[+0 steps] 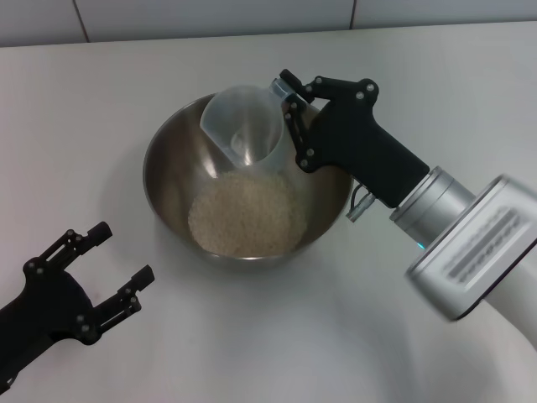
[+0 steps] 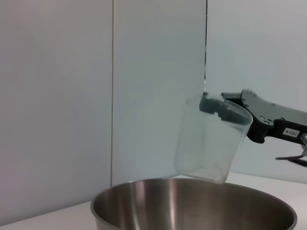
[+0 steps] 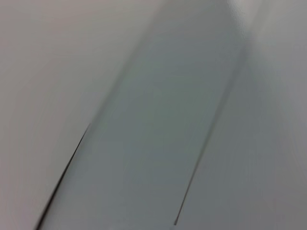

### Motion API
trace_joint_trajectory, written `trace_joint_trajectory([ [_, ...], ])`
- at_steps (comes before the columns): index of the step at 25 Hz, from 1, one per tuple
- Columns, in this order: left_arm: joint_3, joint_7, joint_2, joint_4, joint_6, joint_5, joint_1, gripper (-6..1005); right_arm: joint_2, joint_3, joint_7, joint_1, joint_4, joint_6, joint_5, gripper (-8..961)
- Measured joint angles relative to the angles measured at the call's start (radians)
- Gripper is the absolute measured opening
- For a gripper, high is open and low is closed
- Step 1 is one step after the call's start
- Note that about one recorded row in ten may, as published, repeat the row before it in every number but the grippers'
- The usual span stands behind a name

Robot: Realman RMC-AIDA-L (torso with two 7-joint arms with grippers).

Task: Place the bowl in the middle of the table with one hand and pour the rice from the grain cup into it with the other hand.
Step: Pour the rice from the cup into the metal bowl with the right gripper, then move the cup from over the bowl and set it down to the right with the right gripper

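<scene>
One bowl [image 1: 168, 180] holds one rice [image 1: 246, 216] heap. The right gripper [image 1: 289, 105] clamps one tipped cup [image 1: 243, 126] above it. The left gripper [image 1: 113, 260] gapes empty beside the bowl.

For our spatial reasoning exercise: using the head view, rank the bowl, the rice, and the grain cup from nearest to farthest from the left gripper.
From the left gripper, open at the table's near left:
1. The bowl: its near-left rim is closest.
2. The rice: heaped in the bowl's bottom.
3. The grain cup: tilted over the far rim, held by the right gripper.

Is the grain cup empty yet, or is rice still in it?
Looks empty: the grain cup, tilted over the bowl in the right gripper, shows clear walls, and the rice lies in the bowl.
</scene>
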Motion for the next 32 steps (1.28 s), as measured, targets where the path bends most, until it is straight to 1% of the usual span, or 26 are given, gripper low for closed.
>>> trace_joint_trajectory([
  [2, 0.000, 0.000, 0.000, 0.000, 0.002, 0.000, 0.000, 798, -0.001, 0.005, 0.140, -0.005, -0.005, 0.001, 0.004, 23],
  [6, 0.000, -0.002, 0.000, -0.001, 0.015, 0.000, 0.000, 798, -0.007, 0.017, 0.329, -0.022, -0.021, -0.005, 0.005, 22],
  [8, 0.000, -0.002, 0.000, -0.001, 0.016, 0.000, 0.000, 798, -0.007, 0.021, 0.373, -0.024, -0.031, -0.008, 0.005, 22],
  [17, 0.000, 0.000, -0.001, -0.001, 0.018, 0.000, 0.002, 798, -0.006, 0.025, 0.384, -0.030, -0.044, -0.044, 0.005, 34],
  [19, 0.000, 0.000, -0.002, -0.001, 0.019, 0.000, 0.002, 798, -0.006, 0.041, 0.383, -0.037, -0.045, -0.049, 0.004, 38],
  [20, 0.000, 0.000, -0.002, -0.001, 0.020, 0.000, 0.002, 798, -0.006, 0.089, 0.371, -0.055, -0.047, -0.054, 0.004, 40],
  [21, 0.000, 0.001, -0.002, -0.001, 0.021, 0.000, 0.003, 798, -0.006, 0.089, 0.371, -0.055, -0.047, -0.054, 0.004, 41],
  [25, 0.000, 0.004, -0.003, -0.001, 0.024, 0.000, 0.004, 798, -0.005, 0.202, 0.354, -0.099, -0.066, -0.087, 0.004, 48],
  [26, 0.000, 0.004, -0.003, -0.001, 0.025, 0.000, 0.004, 798, -0.005, 0.262, 0.354, -0.116, -0.082, -0.099, 0.004, 50],
  [27, 0.000, 0.004, -0.003, -0.001, 0.025, 0.000, 0.004, 798, -0.005, 0.262, 0.354, -0.116, -0.082, -0.099, 0.004, 52],
  [31, 0.000, 0.004, -0.002, -0.001, 0.027, 0.000, 0.004, 798, -0.005, 0.357, 0.346, -0.128, -0.140, -0.100, 0.004, 59],
  [32, 0.000, 0.004, -0.002, -0.001, 0.027, 0.000, 0.004, 798, -0.005, 0.357, 0.346, -0.128, -0.140, -0.100, 0.004, 61],
])
